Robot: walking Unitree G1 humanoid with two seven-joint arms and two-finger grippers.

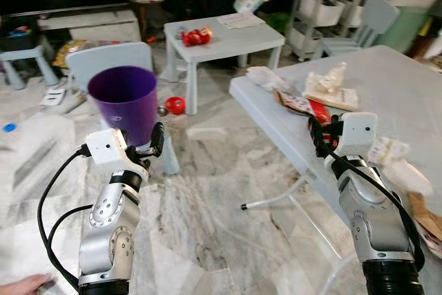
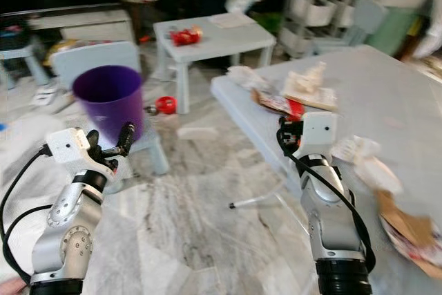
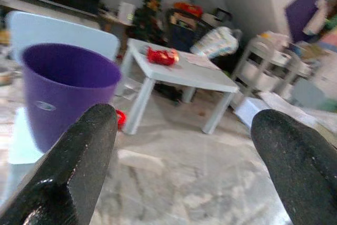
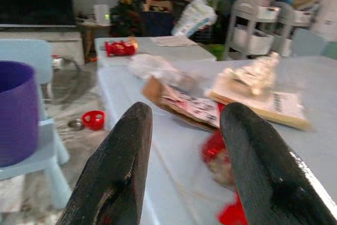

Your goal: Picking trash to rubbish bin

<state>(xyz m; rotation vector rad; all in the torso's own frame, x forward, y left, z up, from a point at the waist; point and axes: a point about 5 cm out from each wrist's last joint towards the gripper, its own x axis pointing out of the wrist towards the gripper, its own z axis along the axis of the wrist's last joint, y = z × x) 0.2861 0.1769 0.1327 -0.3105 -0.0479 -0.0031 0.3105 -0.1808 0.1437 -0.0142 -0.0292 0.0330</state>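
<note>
A purple bin (image 1: 123, 98) stands on a low pale-blue chair (image 1: 110, 56) to my left. My left gripper (image 1: 148, 146) hovers open just in front of the bin (image 3: 63, 88), holding nothing. Trash lies on the grey table (image 1: 387, 81) to my right: a red wrapper (image 1: 314, 110), crumpled white plastic (image 1: 266, 76), a pale packet (image 1: 330, 84) and brown paper (image 1: 425, 219). My right gripper (image 1: 324, 132) is over the table's near edge, open, its fingers (image 4: 121, 167) either side of the red wrapper (image 4: 221, 156) just ahead of them.
A small white table (image 1: 221, 36) with a red item (image 1: 197, 36) stands behind, and a red object (image 1: 175, 105) lies on the marble floor. Shelving carts (image 1: 324, 5) stand at the back right. A person's hand (image 1: 24, 284) shows at the bottom left.
</note>
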